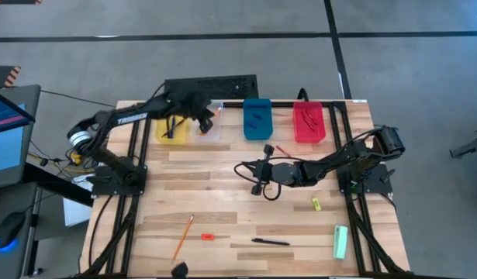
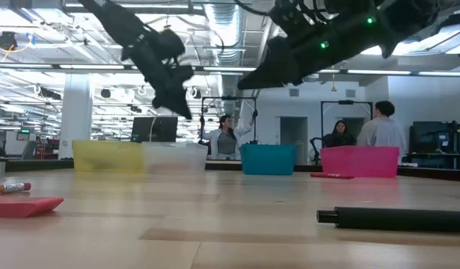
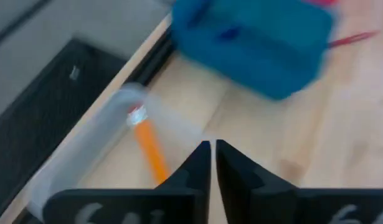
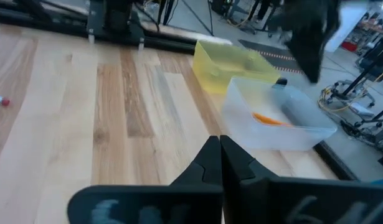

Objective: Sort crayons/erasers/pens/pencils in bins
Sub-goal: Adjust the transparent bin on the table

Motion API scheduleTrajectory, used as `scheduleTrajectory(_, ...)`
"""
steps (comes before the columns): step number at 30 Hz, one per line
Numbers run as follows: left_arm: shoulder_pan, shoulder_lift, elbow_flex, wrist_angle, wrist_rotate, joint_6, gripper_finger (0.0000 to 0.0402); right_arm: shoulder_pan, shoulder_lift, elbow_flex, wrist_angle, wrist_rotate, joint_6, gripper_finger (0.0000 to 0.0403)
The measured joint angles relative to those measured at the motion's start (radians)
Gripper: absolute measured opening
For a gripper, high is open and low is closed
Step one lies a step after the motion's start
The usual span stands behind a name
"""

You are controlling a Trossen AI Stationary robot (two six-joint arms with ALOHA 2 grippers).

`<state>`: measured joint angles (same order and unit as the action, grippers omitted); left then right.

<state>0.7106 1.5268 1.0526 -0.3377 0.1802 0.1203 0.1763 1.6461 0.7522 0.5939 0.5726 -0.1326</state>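
- High view shows four bins in a row along the far edge of the counter (image 1: 222, 194): the yellow bin (image 1: 173, 128), the clear bin (image 1: 209, 124), the blue bin (image 1: 257, 118) and the red bin (image 1: 309, 122).
- Dark pens (image 1: 173, 125) lie in the yellow bin; what the dark marks in the blue bin are cannot be told.
- Reddish sticks, likely crayons (image 1: 308, 118), lie in the red bin.
- An orange pencil (image 3: 149, 144) lies inside the clear bin, its eraser end toward the far wall.
- The left gripper (image 1: 206, 118) hangs just above the clear bin with its fingers (image 3: 197, 163) nearly together and nothing between them.
- The right gripper (image 1: 259, 169) is held well above the middle of the counter, closed and empty, pointing toward the left arm's side.
- A loose crayon (image 1: 282, 150) lies on the counter just in front of the blue and red bins.
- Near the front edge lie another pencil (image 1: 183, 236), a small red-orange eraser (image 1: 207, 236) beside it, and a black pen (image 1: 271, 242).
- A yellow eraser (image 1: 316, 204) sits on the right side, with a pale green bar (image 1: 340, 241) nearer the front right corner.
- A black flat panel lies beyond the bins.
- The low view shows people (image 2: 379, 127) standing in the room beyond.
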Motion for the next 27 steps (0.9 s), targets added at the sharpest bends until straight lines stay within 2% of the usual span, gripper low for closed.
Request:
scheduleTrajectory(3, -0.055, -0.089, -0.089, 0.086, 0.058, 0.005, 0.0003, -0.004, 0.000, -0.031, 0.047, -0.001, 0.018, 0.0002)
scheduleTrajectory(5, -0.102, -0.146, -0.140, 0.076, 0.073, 0.041, 0.0003, -0.007, 0.000, -0.057, 0.097, -0.001, 0.020, 0.0002)
scheduleTrajectory(9, -0.204, -0.227, -0.228, -0.025, 0.016, 0.085, 0.0001, -0.008, 0.000, -0.074, 0.143, -0.001, 0.020, 0.0002)
scheduleTrajectory(13, -0.295, -0.233, -0.299, -0.052, -0.080, 0.058, 0.0000, -0.008, 0.000, -0.074, 0.151, -0.001, 0.020, 0.0002)
scheduleTrajectory(16, -0.336, -0.196, -0.339, 0.021, -0.230, 0.056, 0.0000, -0.008, 0.000, -0.074, 0.158, -0.001, 0.019, 0.0003)
scheduleTrajectory(18, -0.336, -0.166, -0.347, 0.063, -0.296, 0.045, 0.0000, -0.008, 0.000, -0.074, 0.162, -0.001, 0.019, 0.0002)
scheduleTrajectory(27, -0.329, 0.034, -0.346, 0.260, -0.276, 0.055, 0.0000, -0.008, 0.000, -0.073, 0.171, -0.001, 0.009, 0.0002)
